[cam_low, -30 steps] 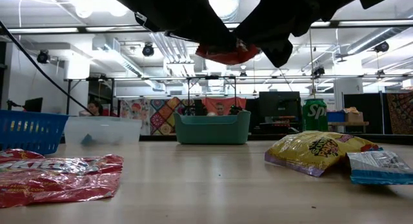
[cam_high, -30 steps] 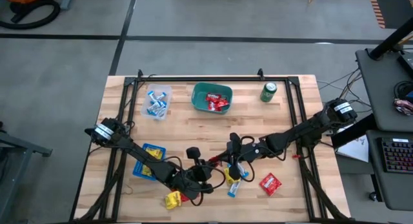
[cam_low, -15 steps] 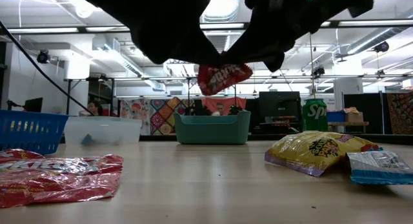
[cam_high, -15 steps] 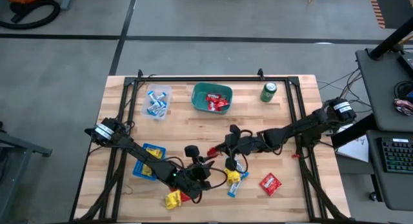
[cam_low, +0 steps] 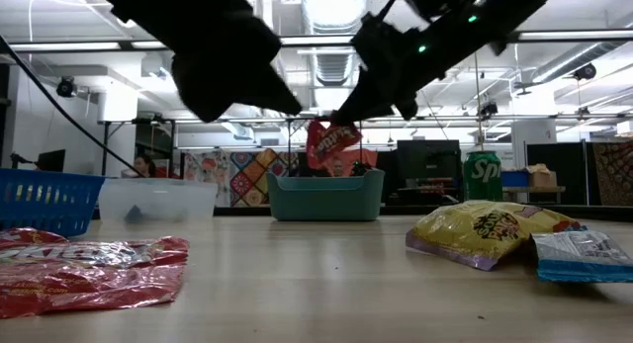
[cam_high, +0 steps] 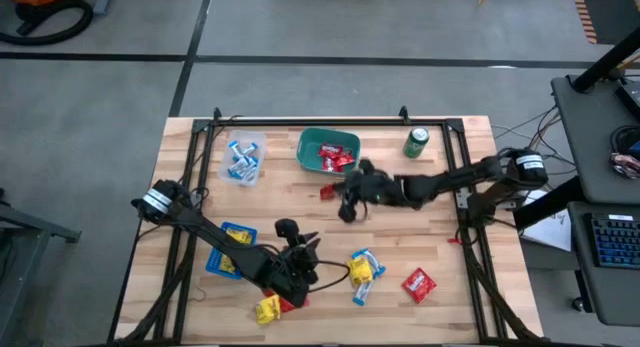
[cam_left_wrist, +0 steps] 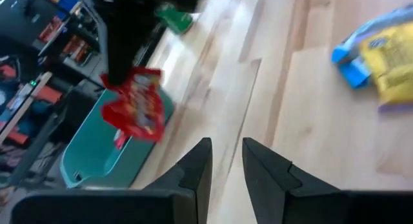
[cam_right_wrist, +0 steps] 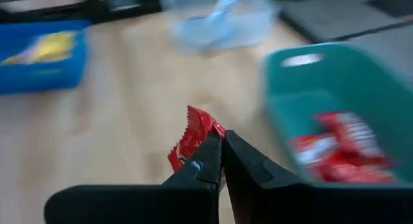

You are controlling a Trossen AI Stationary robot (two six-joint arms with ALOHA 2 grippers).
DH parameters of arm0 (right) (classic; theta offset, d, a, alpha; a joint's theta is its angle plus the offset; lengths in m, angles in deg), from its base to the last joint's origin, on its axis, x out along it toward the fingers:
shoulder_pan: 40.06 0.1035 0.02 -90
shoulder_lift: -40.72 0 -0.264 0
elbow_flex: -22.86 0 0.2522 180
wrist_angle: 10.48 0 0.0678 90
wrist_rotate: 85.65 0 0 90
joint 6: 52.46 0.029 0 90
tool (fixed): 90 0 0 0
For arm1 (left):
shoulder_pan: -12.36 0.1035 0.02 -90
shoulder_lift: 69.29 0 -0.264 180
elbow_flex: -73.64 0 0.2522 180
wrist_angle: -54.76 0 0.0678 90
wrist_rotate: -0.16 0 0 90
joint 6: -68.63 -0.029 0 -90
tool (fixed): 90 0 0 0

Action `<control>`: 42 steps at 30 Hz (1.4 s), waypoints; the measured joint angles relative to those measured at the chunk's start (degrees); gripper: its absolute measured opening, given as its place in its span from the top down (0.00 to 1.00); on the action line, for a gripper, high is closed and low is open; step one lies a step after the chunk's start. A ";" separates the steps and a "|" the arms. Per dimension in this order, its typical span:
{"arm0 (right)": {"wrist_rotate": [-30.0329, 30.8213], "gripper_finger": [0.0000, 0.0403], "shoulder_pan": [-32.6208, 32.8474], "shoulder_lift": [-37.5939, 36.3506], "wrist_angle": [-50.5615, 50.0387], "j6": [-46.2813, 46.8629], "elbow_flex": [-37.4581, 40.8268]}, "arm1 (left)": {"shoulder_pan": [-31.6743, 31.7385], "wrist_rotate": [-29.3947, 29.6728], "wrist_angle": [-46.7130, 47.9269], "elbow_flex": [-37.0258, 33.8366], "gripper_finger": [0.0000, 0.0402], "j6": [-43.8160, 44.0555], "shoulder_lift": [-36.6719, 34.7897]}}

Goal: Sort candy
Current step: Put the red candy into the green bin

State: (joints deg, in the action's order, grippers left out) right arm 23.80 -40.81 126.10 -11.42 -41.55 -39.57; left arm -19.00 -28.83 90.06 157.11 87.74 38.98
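Note:
My right gripper (cam_high: 337, 196) is shut on a red candy packet (cam_high: 327, 192) above the table, just on the near side of the green bin (cam_high: 312, 139) that holds more red packets. The low view shows the packet (cam_low: 331, 143) hanging in the air. My left gripper (cam_high: 303, 250) hovers over the near middle of the table, slightly open and holding nothing (cam_left_wrist: 226, 156). Loose sweets lie flat on the wood: yellow and blue-and-white ones (cam_high: 362, 272), a red one (cam_high: 420, 284), and a yellow and a red one (cam_high: 270, 308). My right gripper pinches the red packet between its two fingertips (cam_right_wrist: 221, 150) by one end (cam_right_wrist: 205, 141). The rest of the packet sticks out past the fingers. It is lifted clear of the table and hangs below the fingers (cam_low: 331, 143).
A clear tub with blue-and-white sweets (cam_high: 243, 159) stands at the far left. A blue basket with yellow packets (cam_high: 232, 249) sits left of my left gripper. A green can (cam_high: 417, 142) stands right of the bin. A black frame (cam_high: 300, 121) borders the table.
My right gripper has carried the red packet from the near middle of the table, close to my left gripper, toward the far edge and the green bin. The packet now hangs from it. My left gripper has drawn back a little toward the table's left.

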 joint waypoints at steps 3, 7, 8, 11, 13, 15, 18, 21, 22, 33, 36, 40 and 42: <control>0.09 0.98 -5.69 0.00 1.41 -0.44 -1.30 | -0.11 -0.02 4.96 0.00 0.82 3.18 -0.55; -0.76 0.98 -14.02 1.76 8.25 2.18 -2.01 | -0.24 -0.03 11.51 0.00 0.82 7.19 -1.41; -2.59 0.98 -15.99 2.87 8.95 2.96 -2.28 | -0.24 -0.03 13.15 0.00 0.82 8.27 -1.67; -12.03 0.97 -20.80 7.29 9.29 6.47 -4.61 | -0.24 -0.04 17.17 0.00 0.82 11.26 -2.65; -16.62 0.93 -22.74 10.76 9.55 7.54 -7.31 | -0.24 0.00 19.42 0.00 0.82 12.61 -3.62; -19.33 0.88 -24.49 13.69 7.26 8.25 -10.51 | -0.24 0.00 20.90 -0.02 0.82 13.65 -4.50; -22.58 0.76 -26.32 16.14 0.22 8.48 -16.07 | -0.52 -0.02 22.74 -0.11 0.82 15.42 -5.56; -23.13 0.64 -26.85 16.41 -10.08 6.37 -21.22 | -1.23 -0.67 23.88 -0.11 0.82 17.02 -6.27; -23.24 0.60 -26.82 15.98 -13.16 5.59 -22.18 | -1.47 -1.53 24.00 -0.11 0.82 17.21 -6.42; -24.15 0.43 -16.14 -1.10 -27.91 -1.61 -16.87 | -2.24 -33.93 23.60 -0.11 0.82 17.34 -6.56; -24.06 0.44 -11.26 -6.66 -28.60 -1.18 -12.91 | -2.53 -40.19 23.19 -0.11 0.82 17.26 -6.55; -24.05 0.44 -4.69 -12.38 -29.05 2.38 -6.79 | -2.95 -45.88 22.00 -0.11 0.82 17.21 -6.54; -23.90 0.44 -1.58 -14.81 -28.98 4.79 -4.03 | -3.26 -47.02 21.38 -0.11 0.82 17.11 -6.43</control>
State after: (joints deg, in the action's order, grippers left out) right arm -0.10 -42.39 111.29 -40.41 -36.76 -43.60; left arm -22.26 -75.85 111.44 157.00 104.84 32.55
